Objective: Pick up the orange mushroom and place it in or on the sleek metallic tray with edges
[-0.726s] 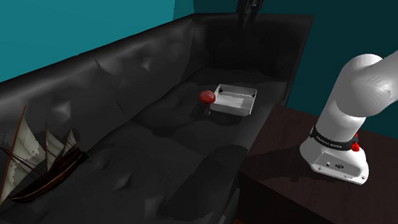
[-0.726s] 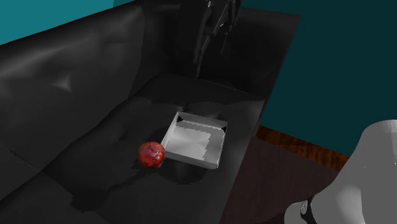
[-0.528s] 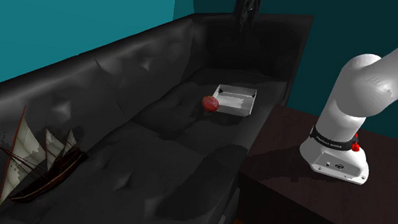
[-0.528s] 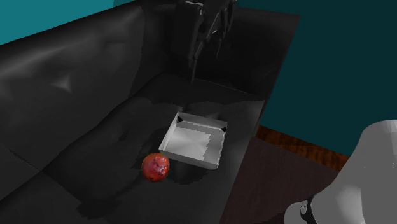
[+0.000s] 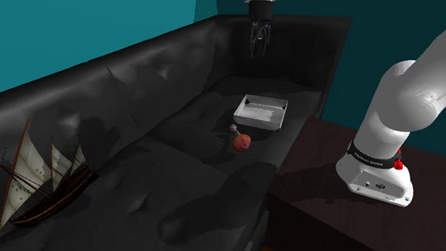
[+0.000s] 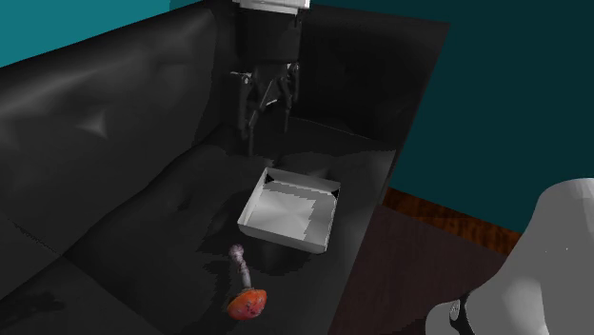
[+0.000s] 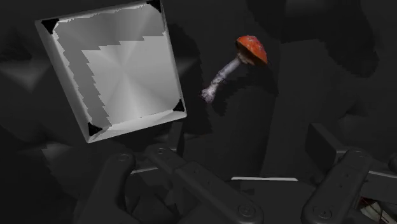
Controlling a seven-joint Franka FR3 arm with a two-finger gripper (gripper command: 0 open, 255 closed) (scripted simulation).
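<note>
The small mushroom with an orange-red cap and a pale stalk [image 6: 247,304] is now lying on its side nearer the front edge of the seat. In the earlier frames it was sitting just beside the tray's near corner. The all-black two-finger gripper [image 6: 267,128] has meanwhile shifted toward the shoulder view's left.

Nearest, the white arm is rising from its dark box stand [image 5: 333,193] at the shoulder view's lower right. On the black leather sofa [image 5: 135,86], the mushroom is resting clear of the tray, its cap pointing toward the seat's front and its stalk toward the tray. Just beyond it, the square shiny metal tray with low raised edges [image 6: 281,236] is sitting with nothing in it. Farther still, the gripper is hanging high over the seat's far side, well above the tray, with its fingers spread wide and carrying nothing.

Judging from this, no part of the task is standing as done: the mushroom is waiting to be approached, grasped, lifted and set into the tray. Lying sideways on soft cushioning, it is likely calling for a careful descent onto the cap.
</note>
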